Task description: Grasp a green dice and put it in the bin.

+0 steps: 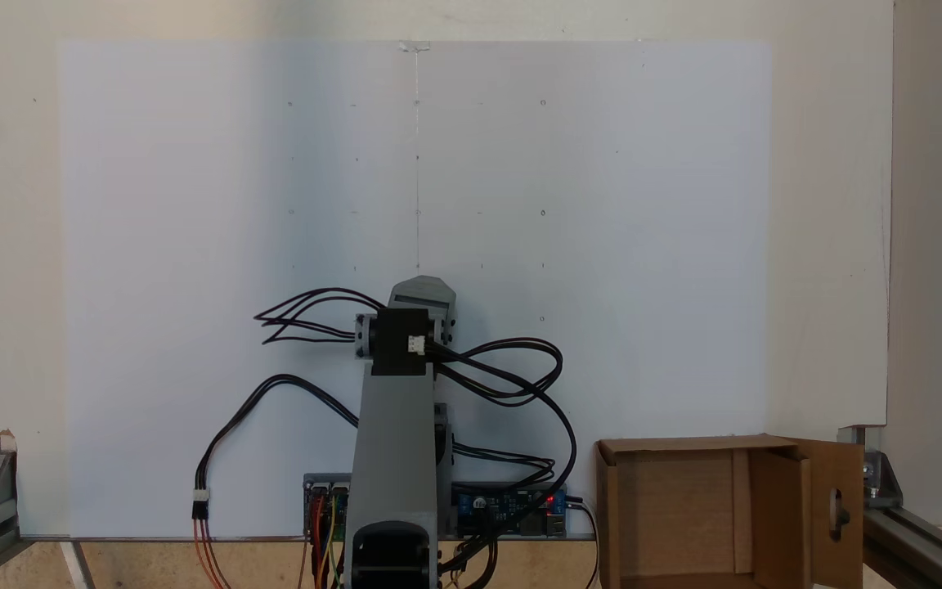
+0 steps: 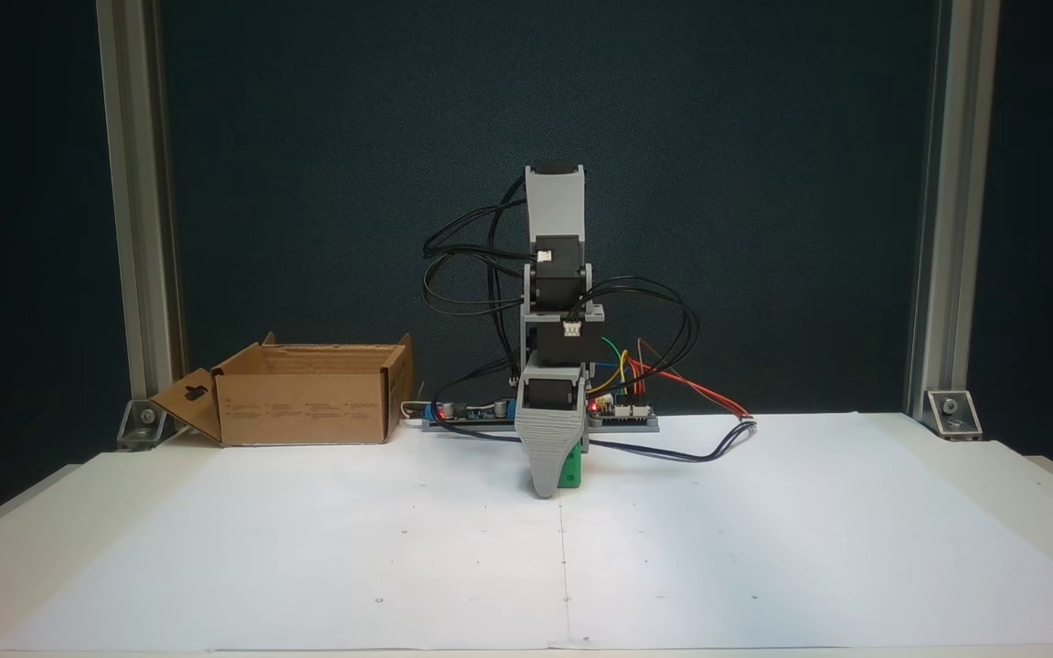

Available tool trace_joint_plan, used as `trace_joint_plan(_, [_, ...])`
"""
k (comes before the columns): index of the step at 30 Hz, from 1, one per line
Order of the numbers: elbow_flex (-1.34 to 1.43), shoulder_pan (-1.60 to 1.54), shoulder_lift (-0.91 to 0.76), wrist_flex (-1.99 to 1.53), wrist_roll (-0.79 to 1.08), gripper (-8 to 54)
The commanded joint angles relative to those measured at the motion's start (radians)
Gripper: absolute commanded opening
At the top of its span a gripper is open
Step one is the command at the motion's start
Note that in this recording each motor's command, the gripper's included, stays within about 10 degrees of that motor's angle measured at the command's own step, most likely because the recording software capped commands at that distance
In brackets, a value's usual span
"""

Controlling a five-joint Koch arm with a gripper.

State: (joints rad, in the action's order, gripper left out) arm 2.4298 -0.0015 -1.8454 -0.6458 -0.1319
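With the small bright green dice [image 2: 569,475] tucked against the grey gripper [image 2: 552,486] on the white paper, well apart from the brown cardboard bin [image 2: 307,407], confirm the squeeze (jaw state cannot be told here) before lifting straight up.

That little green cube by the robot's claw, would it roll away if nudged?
Probably not: the green dice shows flat faces, so it would likely slide or tip. Its small size suggests lightness. It looks rigid, sitting against the end effector.
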Motion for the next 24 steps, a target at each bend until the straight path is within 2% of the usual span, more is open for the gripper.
trace_joint_plan(1, [-0.012,-0.003,0.005,0.005,-0.018,38.4])
trace_joint_plan(6, [-0.012,-0.005,0.006,0.012,-0.018,31.6])
trace_joint_plan(12, [-0.012,-0.005,0.006,0.014,-0.018,29.0])
trace_joint_plan(15, [-0.009,-0.008,0.006,0.014,-0.02,22.1])
trace_joint_plan(19, [-0.008,-0.011,0.006,0.014,-0.02,21.4])
trace_joint_plan(21, [-0.006,-0.009,0.006,0.012,-0.02,14.0])
trace_joint_plan(24, [-0.006,-0.005,0.006,0.005,-0.021,12.1])
